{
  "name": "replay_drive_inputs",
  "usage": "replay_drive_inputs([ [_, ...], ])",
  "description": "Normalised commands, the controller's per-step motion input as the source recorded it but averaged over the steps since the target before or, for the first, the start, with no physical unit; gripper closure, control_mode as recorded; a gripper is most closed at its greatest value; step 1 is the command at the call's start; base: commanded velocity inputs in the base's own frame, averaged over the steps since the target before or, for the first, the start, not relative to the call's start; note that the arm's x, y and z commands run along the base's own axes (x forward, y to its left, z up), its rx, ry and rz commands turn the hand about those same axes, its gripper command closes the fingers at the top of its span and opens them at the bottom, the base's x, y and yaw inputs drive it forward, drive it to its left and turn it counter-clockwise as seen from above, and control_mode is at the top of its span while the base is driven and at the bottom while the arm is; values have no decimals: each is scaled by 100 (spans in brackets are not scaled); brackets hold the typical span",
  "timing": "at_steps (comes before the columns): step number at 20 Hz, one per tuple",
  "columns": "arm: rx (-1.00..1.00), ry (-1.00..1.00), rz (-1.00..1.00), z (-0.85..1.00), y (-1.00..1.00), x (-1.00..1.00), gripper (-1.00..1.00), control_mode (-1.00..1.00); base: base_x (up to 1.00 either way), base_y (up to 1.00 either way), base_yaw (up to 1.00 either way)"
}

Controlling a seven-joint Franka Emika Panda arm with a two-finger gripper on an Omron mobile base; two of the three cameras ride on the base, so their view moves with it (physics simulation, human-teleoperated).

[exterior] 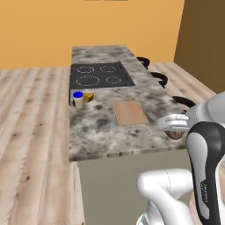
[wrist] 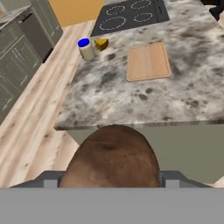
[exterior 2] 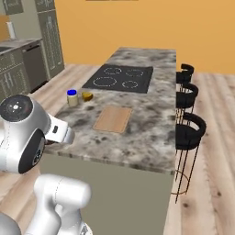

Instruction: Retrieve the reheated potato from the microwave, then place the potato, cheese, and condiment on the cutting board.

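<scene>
Gripper [wrist: 109, 183] held the potato [wrist: 111, 159] between its fingers, jaws spread wide around it and pressed on both flanks. In the hand view the brown lump sat at 6 o'clock, a grey fingertip showing at each side of it. From the left base view the potato [exterior: 176, 133] showed at 3 o'clock, just under the white hand, over the near right corner of the island [exterior: 101, 132]. Whether it cleared the stone or touched it, could not tell.

Beyond the potato, the board [wrist: 148, 61] lay flat on the counter, bare, toward 1 o'clock in the hand view. Well apart from the gripper.

Farther left, at 11 o'clock, the blue-lidded jar [wrist: 85, 49] stood upright near the island's left edge. The cheese [wrist: 102, 43] sat just beside it on the stovetop side; touching or not, could not tell.

Farthest, the black stovetop [wrist: 129, 15] at 12 o'clock. Three dark stools [exterior 2: 189, 126] lined the island's right side.
</scene>
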Motion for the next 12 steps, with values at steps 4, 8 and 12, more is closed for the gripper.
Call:
replay_drive_inputs([
  [4,0,0,0,0,0,0,100,100,38,-10,1],
  [8,0,0,0,0,0,0,100,100,4,-1,0],
  [12,0,0,0,0,0,0,100,100,10,2,-4],
])
